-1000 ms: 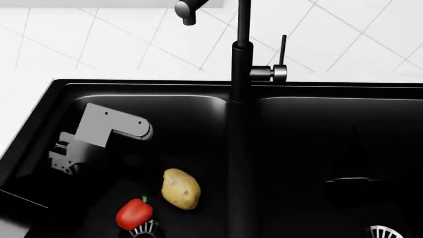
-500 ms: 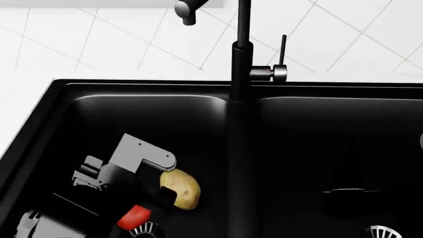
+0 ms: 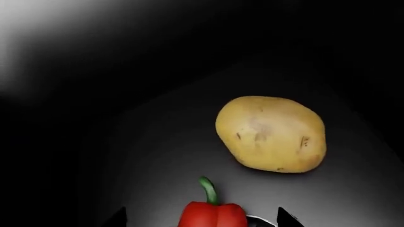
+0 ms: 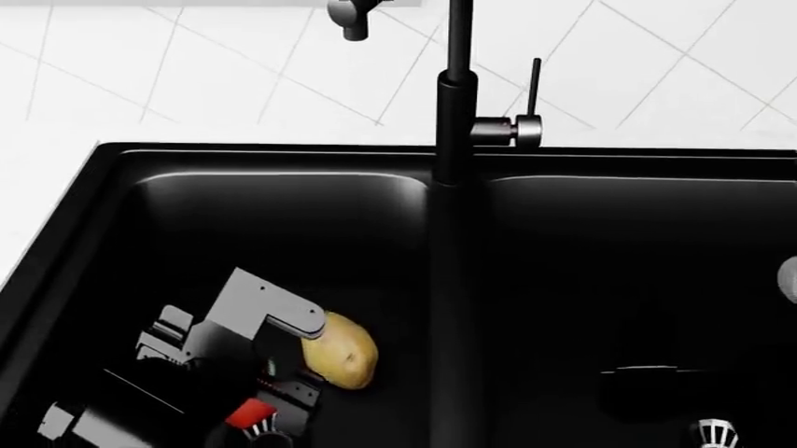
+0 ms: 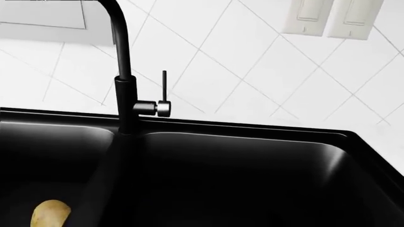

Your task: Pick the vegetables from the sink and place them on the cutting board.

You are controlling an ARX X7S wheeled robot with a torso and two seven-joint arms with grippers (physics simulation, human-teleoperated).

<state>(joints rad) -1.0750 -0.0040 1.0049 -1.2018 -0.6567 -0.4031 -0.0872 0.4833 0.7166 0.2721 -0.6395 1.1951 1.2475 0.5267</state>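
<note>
Under left gripper (image 4: 268,397), pepper (image 4: 253,413) half-hidden.

The left arm (image 4: 187,359) ends in a flat light-grey bracket with a rounded tip, bent in an L. Behind it sits a dark grey, blocky wrist housing with small pale ribbed parts on its side. The left gripper (image 4: 284,392) is matte black, its fingers (image 3: 287,216) showing as dark pointed tips in the left wrist view. A pale grey rounded part (image 4: 787,278) of the right arm shows at the head view's edge.
</note>
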